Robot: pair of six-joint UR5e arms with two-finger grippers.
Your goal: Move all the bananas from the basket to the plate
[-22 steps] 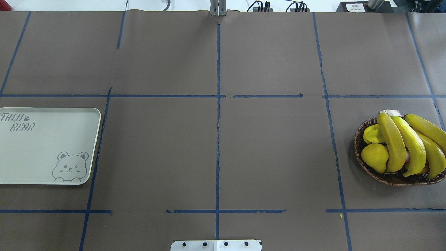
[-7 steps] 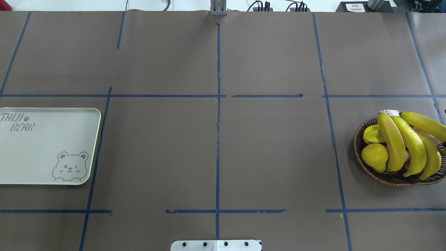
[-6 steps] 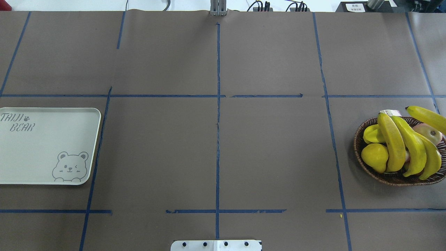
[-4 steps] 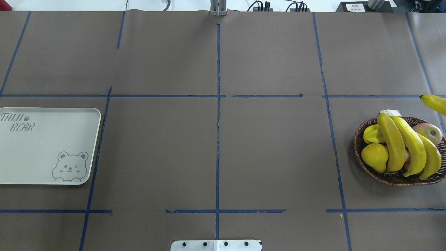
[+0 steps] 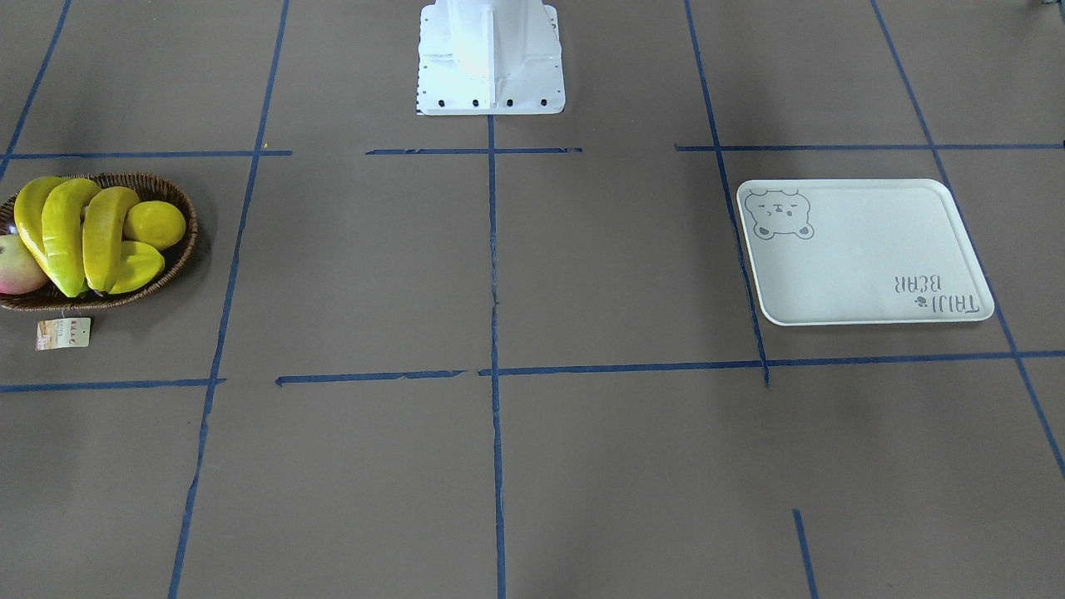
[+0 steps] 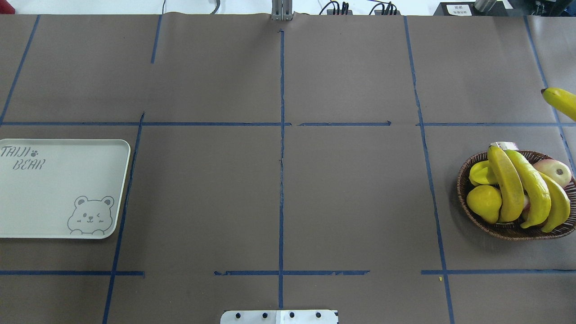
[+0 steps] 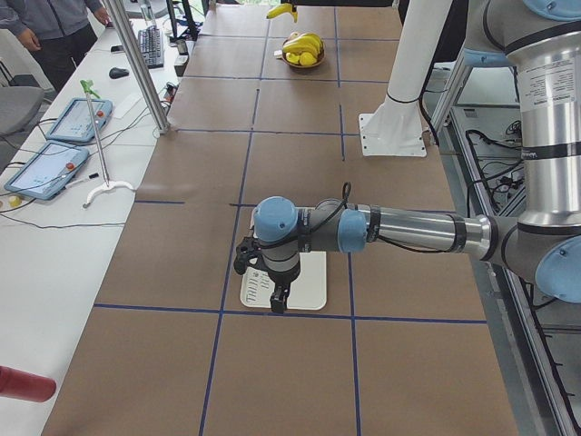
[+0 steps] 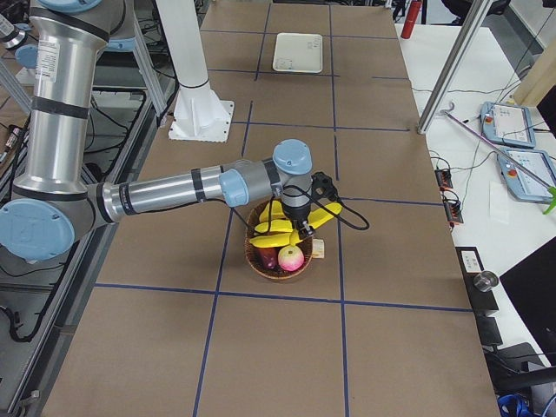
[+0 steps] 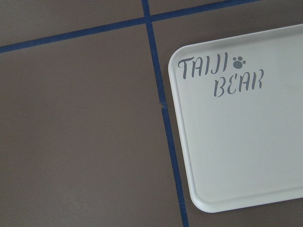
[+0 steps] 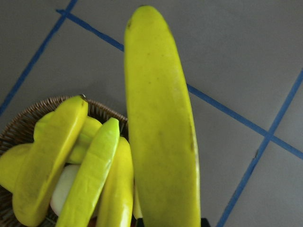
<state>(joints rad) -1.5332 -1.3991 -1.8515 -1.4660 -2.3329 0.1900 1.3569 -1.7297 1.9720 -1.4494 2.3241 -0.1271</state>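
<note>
Three bananas (image 6: 524,189) lie in the dark wicker basket (image 6: 463,198) at the table's right, also seen in the front view (image 5: 83,233). A fourth banana (image 10: 161,127) hangs above the basket's far side. Only its tip (image 6: 560,101) shows at the overhead view's right edge. My right gripper (image 8: 300,228) holds that banana (image 8: 323,215) over the basket (image 8: 261,261). The pale bear plate (image 6: 58,189) lies empty at the left. My left gripper (image 7: 277,295) hovers over the plate (image 7: 309,282); I cannot tell whether it is open or shut. The left wrist view shows the plate's lettered corner (image 9: 246,142).
The basket also holds a ridged starfruit (image 6: 481,173), a round yellow fruit (image 6: 483,202) and a reddish fruit (image 6: 555,170). A paper tag (image 5: 62,333) lies by the basket. The robot's white base (image 5: 491,58) stands at the table's near middle. Blue tape lines cross the brown table.
The rightmost banana has risen out of the basket and moved toward the far side, uncovering the reddish fruit. The other bananas and the plate have stayed put.
</note>
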